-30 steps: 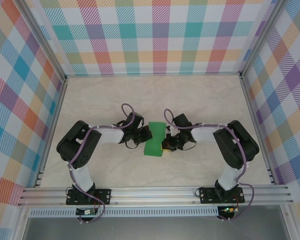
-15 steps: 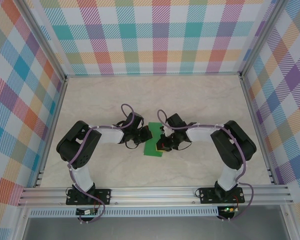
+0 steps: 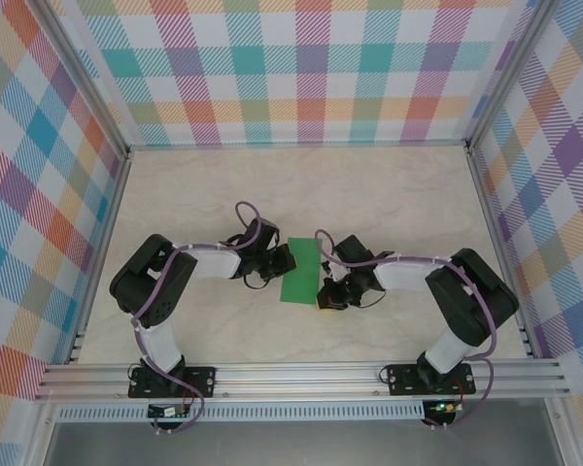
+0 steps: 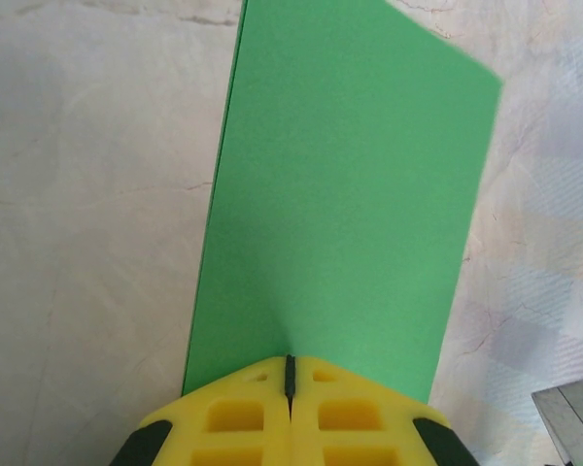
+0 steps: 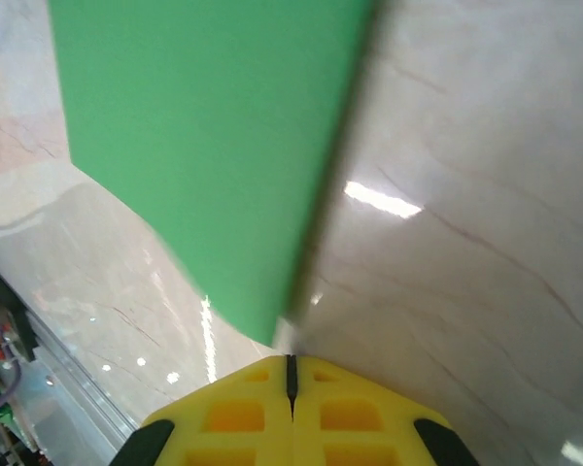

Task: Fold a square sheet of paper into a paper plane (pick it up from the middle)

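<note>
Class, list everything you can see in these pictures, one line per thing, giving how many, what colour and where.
sheet of paper: one, bright green, lying as a narrow rectangle at the table's middle, between the two grippers
table: one, pale marbled beige, under everything
walls: three, pastel checks, on the far, left and right sides
frame rails: several, silver metal, along the near edge and up the corners
left arm and right arm: one each, black and white with purple cables, bolted at the near rail
left gripper: one, yellow fingers, shut, tips at the paper's left edge
right gripper: one, yellow fingers, shut, tips at the paper's near right corner
</note>
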Robot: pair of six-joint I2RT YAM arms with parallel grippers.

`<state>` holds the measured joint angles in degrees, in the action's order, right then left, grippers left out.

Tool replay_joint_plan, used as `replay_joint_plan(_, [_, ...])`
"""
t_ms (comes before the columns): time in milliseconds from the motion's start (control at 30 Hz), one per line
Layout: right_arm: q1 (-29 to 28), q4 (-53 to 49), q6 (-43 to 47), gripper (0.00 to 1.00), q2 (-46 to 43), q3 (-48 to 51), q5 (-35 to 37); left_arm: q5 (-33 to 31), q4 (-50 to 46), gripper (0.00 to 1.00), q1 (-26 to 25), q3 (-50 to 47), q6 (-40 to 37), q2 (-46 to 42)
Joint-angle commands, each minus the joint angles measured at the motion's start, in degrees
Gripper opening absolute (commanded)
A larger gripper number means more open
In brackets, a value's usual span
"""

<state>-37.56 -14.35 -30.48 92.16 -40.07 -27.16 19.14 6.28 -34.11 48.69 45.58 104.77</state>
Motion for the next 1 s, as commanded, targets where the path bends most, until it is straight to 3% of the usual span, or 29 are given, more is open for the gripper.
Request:
replay_joint_plan(0, [-0.06,-5.32,1.70,0.00,-3.47,-2.92,3.46,-11.57,-19.53,0.00,0.93,-3.18,-1.47,5.53])
replay_joint_plan(133, [0.03,-1.94,0.50,0.00,-3.04,-8.95,5.18,-12.08,-21.58,0.00,1.32,1.39,-4.83,3.11])
replay_joint_plan(500, [2.52,4.79,-3.12,0.00,11.38,-20.01,5.72,-7.93,-23.11,0.00,2.46,10.05,-10.19,1.70])
replay_joint_plan(800, [5.00,7.47,-3.80,0.00,16.00,-23.09,1.03,0.73,-13.43,0.01,2.38,7.37,-6.54,-5.99])
replay_joint_plan(967, [5.90,7.66,-3.61,0.00,18.11,-23.82,-0.46,1.69,-8.55,0.09,2.04,3.45,-2.40,-11.42])
